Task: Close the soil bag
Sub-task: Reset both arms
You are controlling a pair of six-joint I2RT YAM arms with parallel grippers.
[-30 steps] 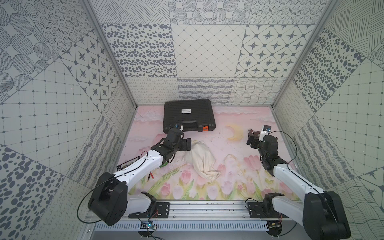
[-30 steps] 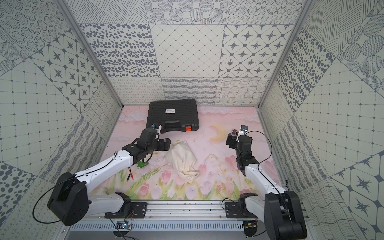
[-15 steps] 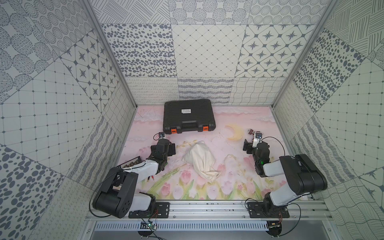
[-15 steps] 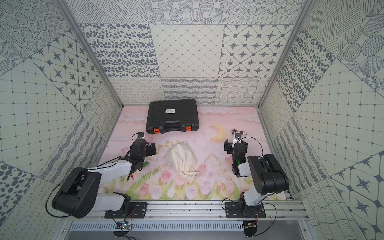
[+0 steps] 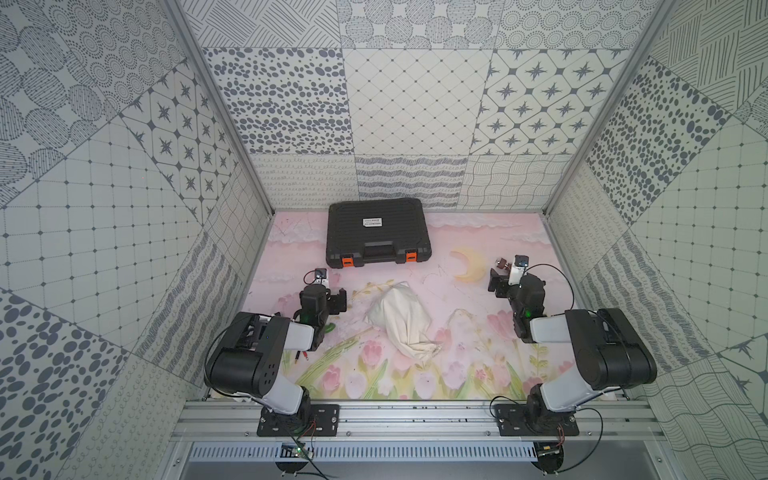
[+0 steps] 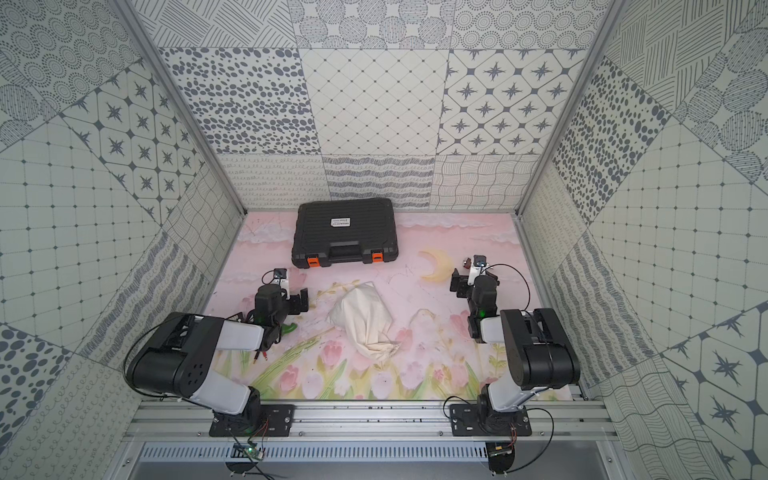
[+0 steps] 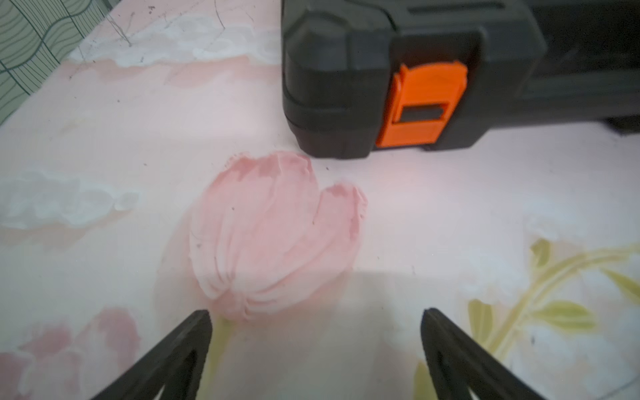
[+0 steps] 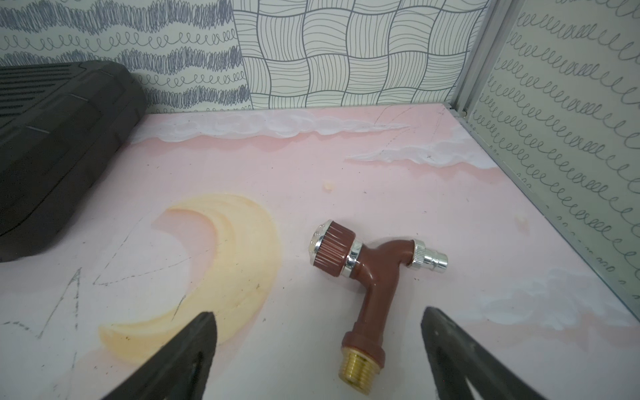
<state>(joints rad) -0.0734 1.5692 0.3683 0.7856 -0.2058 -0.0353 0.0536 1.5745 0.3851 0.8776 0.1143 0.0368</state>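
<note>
Soil bag (image 5: 402, 324): cream cloth, wrinkled, lying mid-floor, gathered end toward the near rail, held by nothing.
Black case (image 5: 376, 232): shut, by the back wall, orange latches facing the bag.
Left gripper (image 5: 337, 300): beside the bag, apart from it.
Right gripper (image 5: 498, 286): well apart from the bag, near the painted moon (image 5: 469, 268).

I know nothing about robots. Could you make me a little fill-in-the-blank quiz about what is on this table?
1. The black case has two latches coloured ____.
2. The cream soil bag lies loose: ____ gripper touches it.
3. The left gripper and the right gripper both have their jaws ____.
4. The tap lying in front of the right gripper has a plastic body coloured ____.

Missing words: orange; neither; open; brown.
</note>
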